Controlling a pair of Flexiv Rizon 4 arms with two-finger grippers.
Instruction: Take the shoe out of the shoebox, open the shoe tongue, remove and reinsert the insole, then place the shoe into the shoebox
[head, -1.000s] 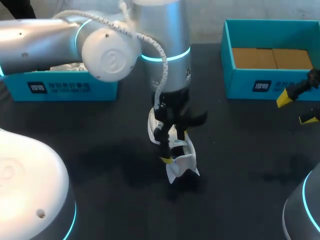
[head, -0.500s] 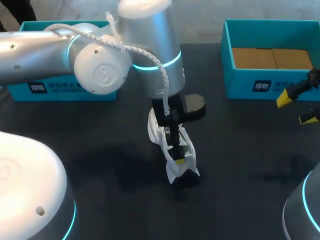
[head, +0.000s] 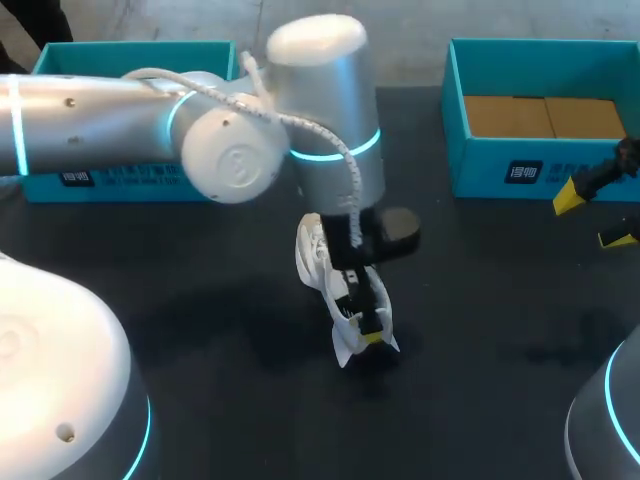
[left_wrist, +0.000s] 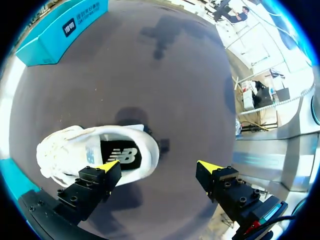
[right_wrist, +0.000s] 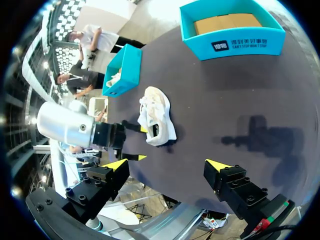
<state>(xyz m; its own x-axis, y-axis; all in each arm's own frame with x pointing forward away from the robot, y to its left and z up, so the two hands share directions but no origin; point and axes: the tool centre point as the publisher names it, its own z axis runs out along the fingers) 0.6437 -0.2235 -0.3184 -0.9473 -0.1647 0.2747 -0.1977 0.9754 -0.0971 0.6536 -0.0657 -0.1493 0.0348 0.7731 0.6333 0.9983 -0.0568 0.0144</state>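
Starting nearest you, the white shoe stands on its sole in the middle of the dark table, outside both boxes. Its opening faces up, so you can see the insole with its dark patch lying inside. Your left gripper hangs over the heel end with its fingers wide apart. One yellow tip sits above the rim of the shoe's opening and the other above bare table past the heel; you cannot tell whether the first one touches the shoe. Off to your right, well apart from the shoe, your right gripper hovers with its fingers spread too, holding nothing, just in front of the right shoebox. That teal box stands at the far right of the table with brown cardboard on its floor. The left shoebox, also teal, stands at the far left, partly hidden behind your left arm.
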